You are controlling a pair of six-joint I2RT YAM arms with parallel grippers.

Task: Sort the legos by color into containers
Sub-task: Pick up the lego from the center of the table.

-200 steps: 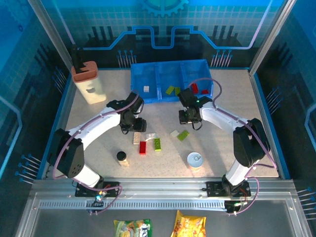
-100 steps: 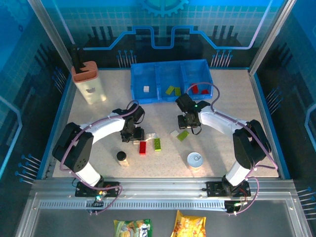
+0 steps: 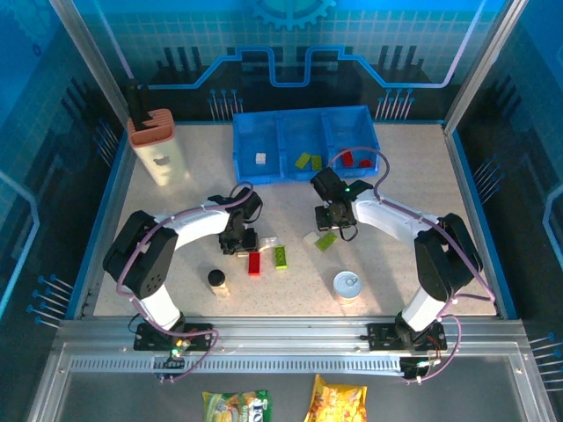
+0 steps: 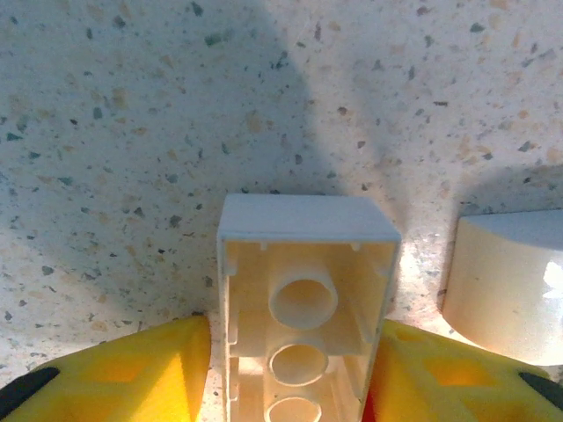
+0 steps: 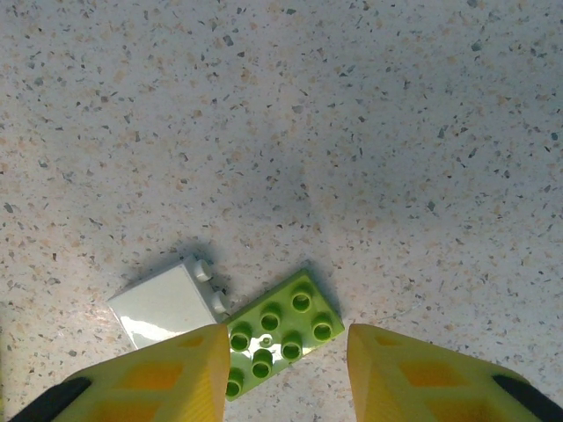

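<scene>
Worktop (image 3: 405, 176): speckled, with loose bricks at the centre. The blue bin tray (image 3: 278, 149) stands at the far edge. Its left section holds a white piece, the middle green, the right red, so sorting is partly done.

The left pincer (image 3: 239, 242) has dropped from nearer the tray into the loose cluster and narrowed. Its fingers (image 4: 132, 369) are now closing around an upturned white brick (image 4: 303, 290) that rests on the worktop. Judgement: the grasp is not yet made, and the lift to the left section comes after it.

The right pincer (image 3: 337, 221) has come down from nearer the tray and hangs with jaws apart over a green plate (image 5: 277, 338), gripping nothing. A white sloped piece (image 5: 167, 308) lies just beside the plate and could be nudged.

The tan holder (image 3: 158, 154), tin can (image 3: 347, 285) and black-capped bottle (image 3: 216, 280) obstruct nothing. A red brick (image 3: 254, 263), a green brick (image 3: 281, 256) and a pale piece (image 4: 510, 290) crowd the left grasp.
</scene>
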